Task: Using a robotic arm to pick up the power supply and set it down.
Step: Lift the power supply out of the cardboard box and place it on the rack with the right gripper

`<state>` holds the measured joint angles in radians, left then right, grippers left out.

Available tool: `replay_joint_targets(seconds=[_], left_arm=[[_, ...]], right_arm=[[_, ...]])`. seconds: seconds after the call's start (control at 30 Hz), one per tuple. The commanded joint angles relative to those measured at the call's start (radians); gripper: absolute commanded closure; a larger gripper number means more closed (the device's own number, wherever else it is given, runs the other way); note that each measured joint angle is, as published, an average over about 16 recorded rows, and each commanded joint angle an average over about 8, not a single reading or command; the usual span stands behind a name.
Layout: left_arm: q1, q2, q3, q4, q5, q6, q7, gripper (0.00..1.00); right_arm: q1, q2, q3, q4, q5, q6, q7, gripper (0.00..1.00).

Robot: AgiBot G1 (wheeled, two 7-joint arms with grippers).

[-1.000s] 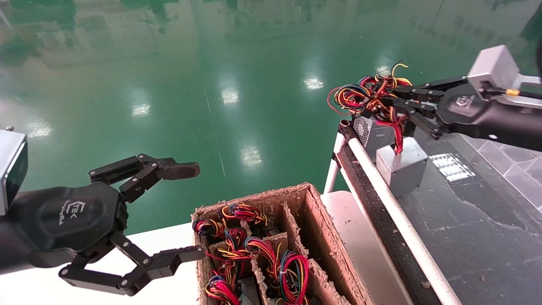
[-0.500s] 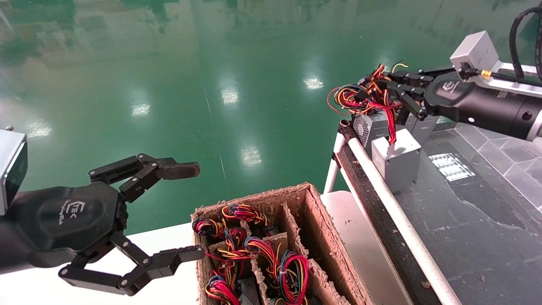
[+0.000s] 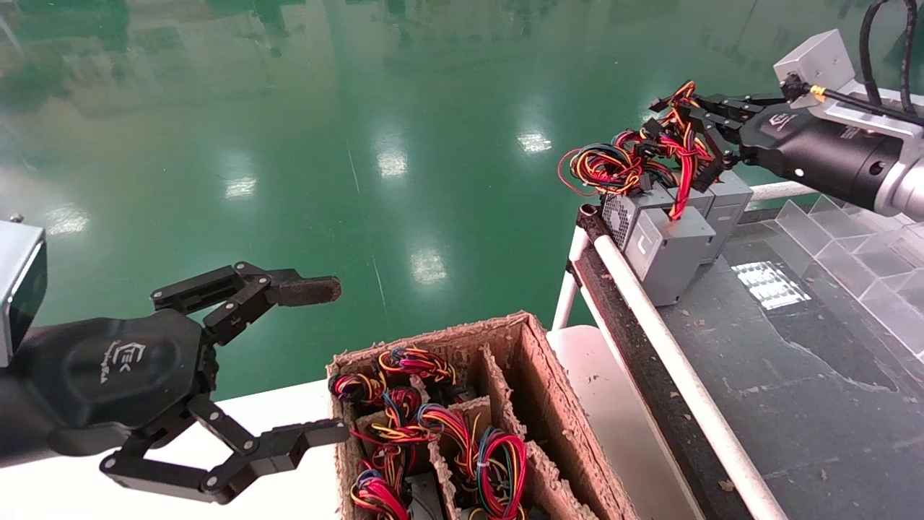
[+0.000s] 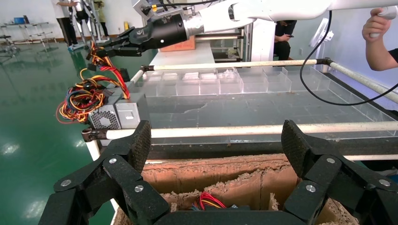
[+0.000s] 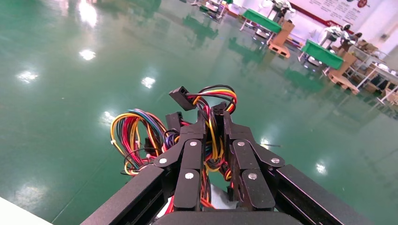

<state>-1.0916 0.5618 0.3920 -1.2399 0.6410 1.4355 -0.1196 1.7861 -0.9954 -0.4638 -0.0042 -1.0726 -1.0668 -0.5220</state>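
My right gripper (image 3: 686, 123) is the robotic arm at work; it is shut on the red, yellow and black wires (image 5: 212, 136) of a power supply (image 3: 671, 245). That small grey box stands below the wires at the far end of the black belt (image 3: 779, 375), against two similar boxes (image 3: 725, 206). In the left wrist view the same box (image 4: 127, 115) shows below the wire bundle (image 4: 89, 96). In the right wrist view only a grey sliver of it shows between the fingers. My left gripper (image 3: 321, 361) stays open and empty beside the cardboard crate (image 3: 534, 361).
The divided cardboard crate holds several more wired power supplies (image 3: 447, 433). A white rail (image 3: 650, 325) edges the belt. Clear plastic trays (image 3: 852, 245) lie along its far right side. A person's arm (image 4: 380, 33) shows beyond the belt. Shiny green floor lies past the table.
My right gripper has drawn back toward the far right with the wires. The grey box has slid along the belt up against the other boxes. The left arm has not moved.
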Motion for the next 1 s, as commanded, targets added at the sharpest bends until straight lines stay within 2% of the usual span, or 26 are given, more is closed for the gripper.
replay_joint_targets(seconds=[0.03,0.23,0.27,1.0], left_arm=[[0.000,0.000,0.000,0.000,0.000,0.000,0.000,0.00],[0.000,0.000,0.000,0.000,0.000,0.000,0.000,0.00],[0.000,0.000,0.000,0.000,0.000,0.000,0.000,0.00],[0.000,0.000,0.000,0.000,0.000,0.000,0.000,0.00]], right_arm=[[-0.003,-0.006,0.001,-0.004,0.002,0.015,0.001,0.83],[-0.009,-0.009,0.007,-0.006,0.011,0.020,0.009,0.09],[-0.010,-0.009,0.008,-0.007,0.012,0.021,0.011,0.02],[-0.012,-0.005,0.017,-0.004,0.024,0.029,0.041,0.00]])
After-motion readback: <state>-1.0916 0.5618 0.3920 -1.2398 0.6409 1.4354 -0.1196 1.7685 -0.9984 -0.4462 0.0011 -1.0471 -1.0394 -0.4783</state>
